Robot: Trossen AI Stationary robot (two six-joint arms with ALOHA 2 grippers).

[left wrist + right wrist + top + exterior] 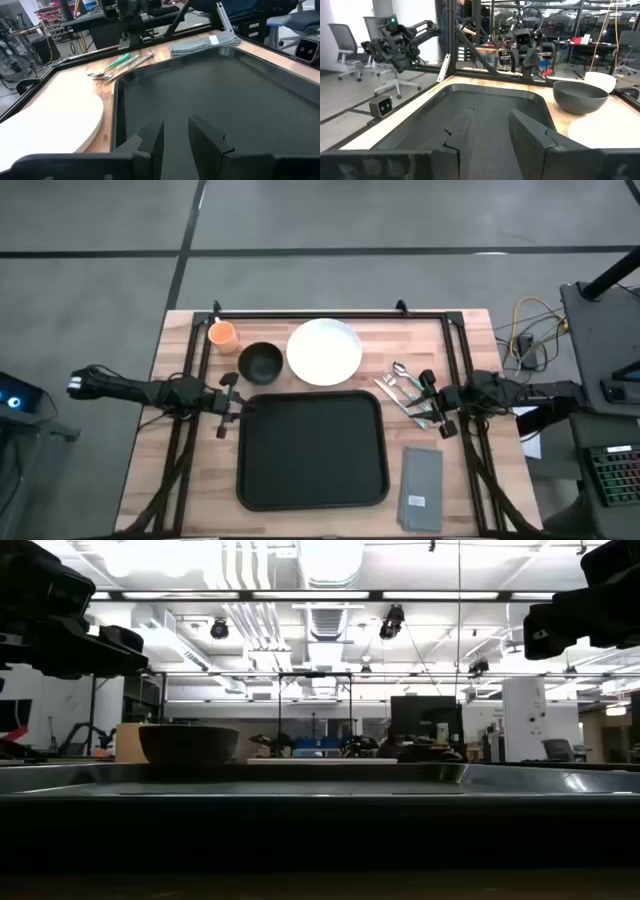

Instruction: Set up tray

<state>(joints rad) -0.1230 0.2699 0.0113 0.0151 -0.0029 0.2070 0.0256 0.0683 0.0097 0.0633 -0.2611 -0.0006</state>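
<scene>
High view: the tray [310, 450] lies bare at desk [180, 480] centre; left claw [228, 404] and right claw [432, 402] flank it, both narrowly parted, holding nothing, ready for loading.

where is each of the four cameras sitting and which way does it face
High view: above the table, looking straight down on the tray; both arms show.
Low view: at table height, level across the tray rim; arms overhead.
Left wrist view: past the open left end effector, across the tray toward the cutlery.
Right wrist view: past the open right end effector, toward the black bowl.
Both wrist views share the tray.
</scene>
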